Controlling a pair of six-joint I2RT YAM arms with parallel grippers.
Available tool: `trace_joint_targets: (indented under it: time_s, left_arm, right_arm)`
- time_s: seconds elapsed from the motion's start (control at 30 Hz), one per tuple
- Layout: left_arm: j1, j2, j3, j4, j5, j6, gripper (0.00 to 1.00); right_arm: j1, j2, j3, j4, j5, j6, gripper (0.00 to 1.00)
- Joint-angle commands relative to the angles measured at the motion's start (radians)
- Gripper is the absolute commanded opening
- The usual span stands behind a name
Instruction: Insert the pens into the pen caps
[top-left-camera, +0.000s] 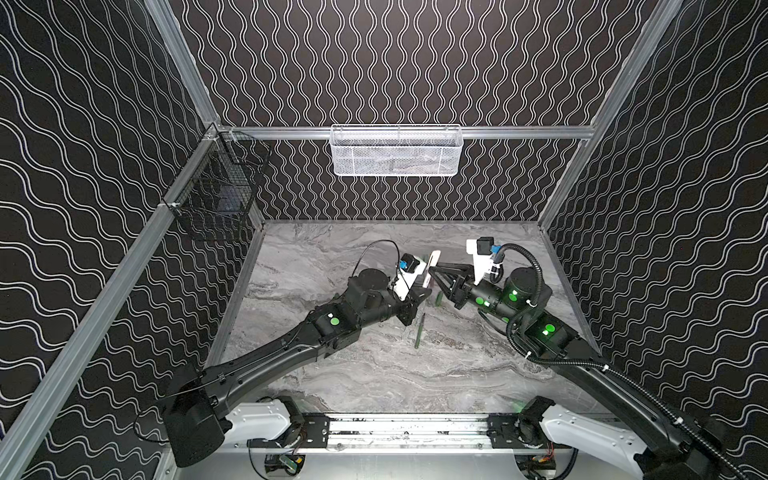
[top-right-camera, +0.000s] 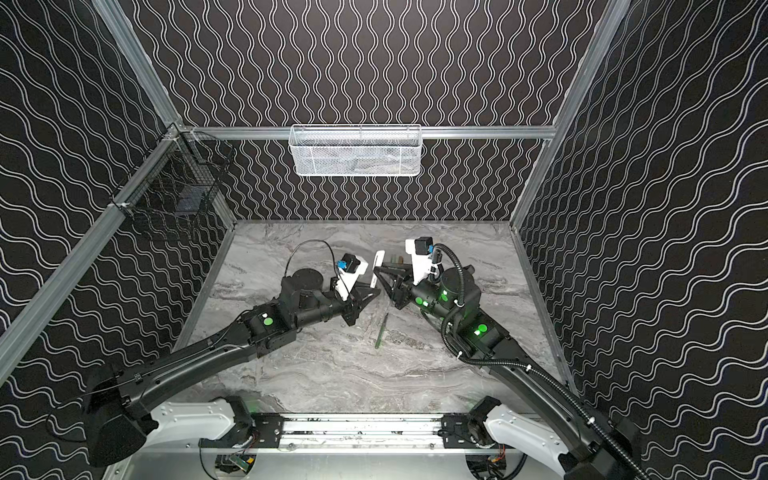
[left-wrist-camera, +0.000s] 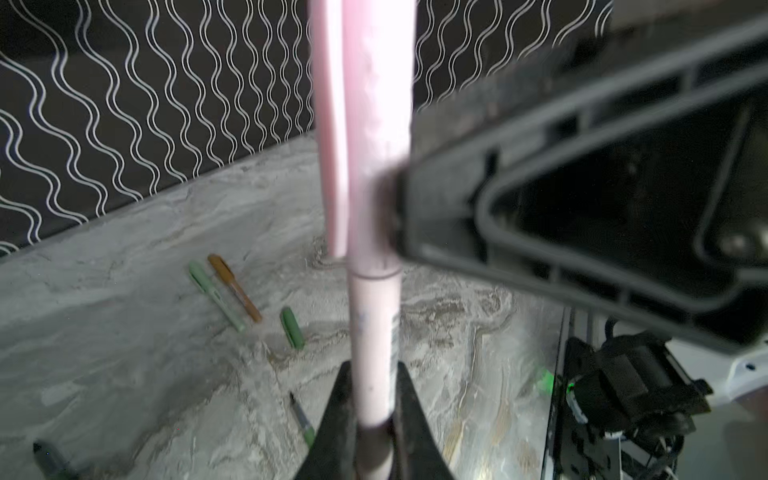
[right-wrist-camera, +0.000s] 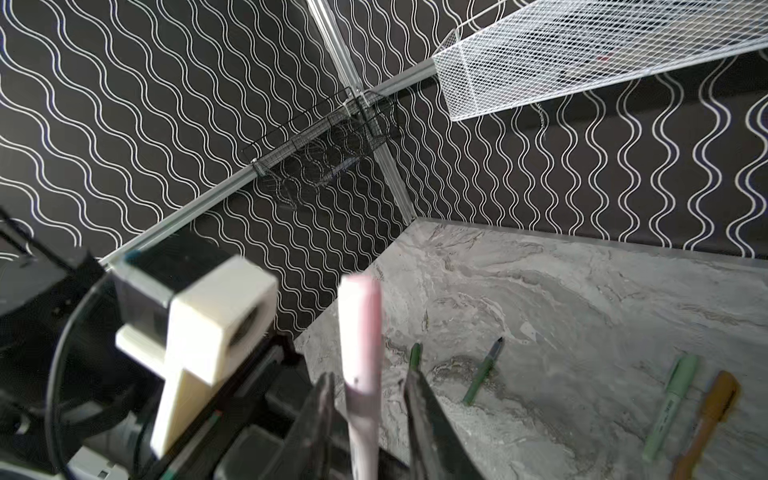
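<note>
The pink pen (left-wrist-camera: 374, 332), near upright, is clamped at its barrel by the left pincer (left-wrist-camera: 374, 370); its pink cap (right-wrist-camera: 359, 324) is straddled by the right pincer (right-wrist-camera: 369, 376) (jaws parted).

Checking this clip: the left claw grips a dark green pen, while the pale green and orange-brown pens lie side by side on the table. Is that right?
Not quite. The left claw grips a pinkish white pen, not a dark green one, as the left wrist view shows. The pale green pen and orange-brown pen do lie side by side on the table.
</note>
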Motion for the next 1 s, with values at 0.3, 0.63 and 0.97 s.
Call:
trace_joint_targets:
  time_s: [0.3, 0.63, 0.97]
  left_arm:
    - [-0.011, -0.009, -0.001, 0.087, 0.017, -0.027, 0.0]
    - [-0.02, -0.005, -0.003, 0.084, 0.005, -0.025, 0.0]
    - [-0.024, -0.017, -0.006, 0.08, -0.014, -0.015, 0.0]
  right_arm:
    - [0.0, -0.093, 0.002, -0.143, 0.011, -0.037, 0.39]
    - [0.0, -0.108, 0.044, -0.167, 0.027, -0.067, 0.09]
    - [0.0, -0.048, 0.079, -0.116, -0.025, -0.053, 0.37]
